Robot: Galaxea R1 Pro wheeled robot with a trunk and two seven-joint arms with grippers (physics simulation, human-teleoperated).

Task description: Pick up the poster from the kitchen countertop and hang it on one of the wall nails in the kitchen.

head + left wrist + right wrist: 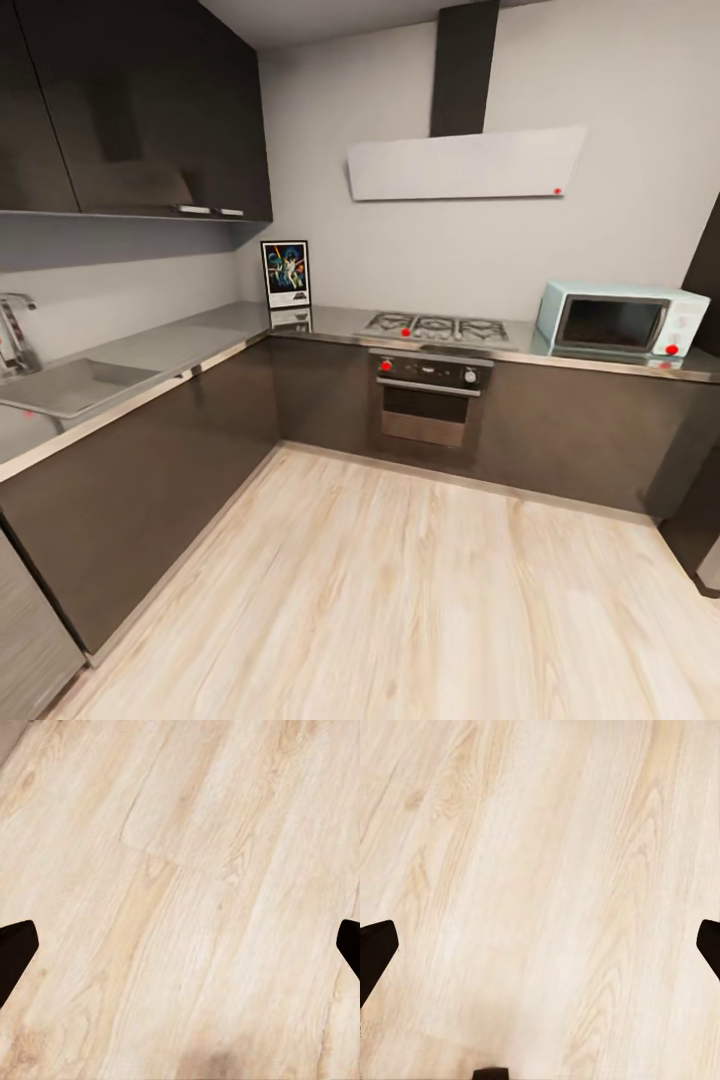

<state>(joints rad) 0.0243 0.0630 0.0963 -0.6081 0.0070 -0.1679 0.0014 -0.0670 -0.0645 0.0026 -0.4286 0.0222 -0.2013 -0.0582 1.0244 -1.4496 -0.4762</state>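
Two counter runs are seen in the head view, meeting at a corner in the upper-left part of the frame: one run along the left side w/ a sink and tap, the other across the back wall w/ a gas hob, an oven below it and a pale blue microwave at the right. A wide stretch of pale wood floor is left open between the cabinet fronts, approx. the whole lower half of the frame. Dark wall cupboards overhang the left run; a white extractor hood is mounted above the hob.

The poster is stood upright on the kitchen countertop in that corner, against the back wall, left of the hob and well apart from it. It is a portrait print w/ black frame, thin white border and dark blue artwork; its reflection is caught in the glossy slab just below it.

Wood floor planks are shown by the left wrist view, w/ the left gripper fingers seen as dark tips at both frame edges, spread wide, nothing between. The same floor is shown by the right wrist view; the right gripper fingers are likewise set wide apart, holding nothing.
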